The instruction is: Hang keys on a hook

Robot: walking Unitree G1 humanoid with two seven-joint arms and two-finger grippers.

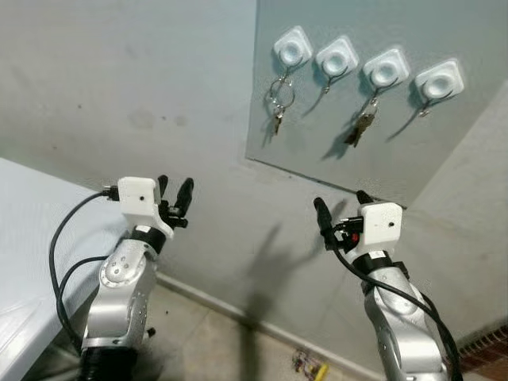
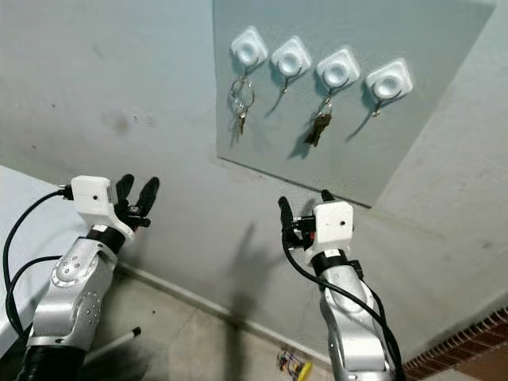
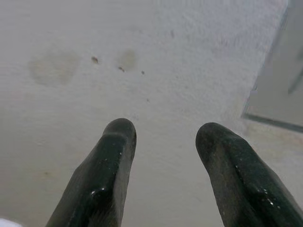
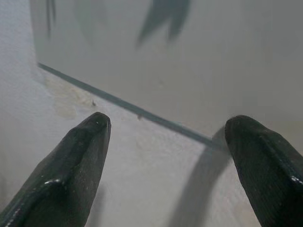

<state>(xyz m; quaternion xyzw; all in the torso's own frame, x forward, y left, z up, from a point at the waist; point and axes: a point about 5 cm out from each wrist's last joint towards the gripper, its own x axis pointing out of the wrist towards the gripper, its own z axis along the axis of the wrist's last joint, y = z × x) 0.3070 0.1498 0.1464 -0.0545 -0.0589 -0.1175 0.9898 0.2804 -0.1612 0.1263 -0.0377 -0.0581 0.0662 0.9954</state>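
Observation:
A grey panel (image 1: 444, 151) on the wall carries a row of white square hooks. A key ring with keys (image 1: 278, 99) hangs from the leftmost hook (image 1: 292, 49). Darker keys (image 1: 361, 127) hang from the third hook (image 1: 386, 71). The second hook (image 1: 337, 57) and the fourth hook (image 1: 439, 81) carry nothing. My left gripper (image 1: 175, 186) is raised toward the bare wall, below and left of the panel, open and empty. My right gripper (image 1: 340, 202) is held up just under the panel's lower edge (image 4: 142, 113), open with nothing between its fingers.
A white table (image 1: 24, 238) stands at the left, beside my left arm. A small yellow object (image 1: 311, 368) lies on the floor by the skirting. A white table leg stands on the floor. Brickwork (image 1: 486, 349) shows at the lower right.

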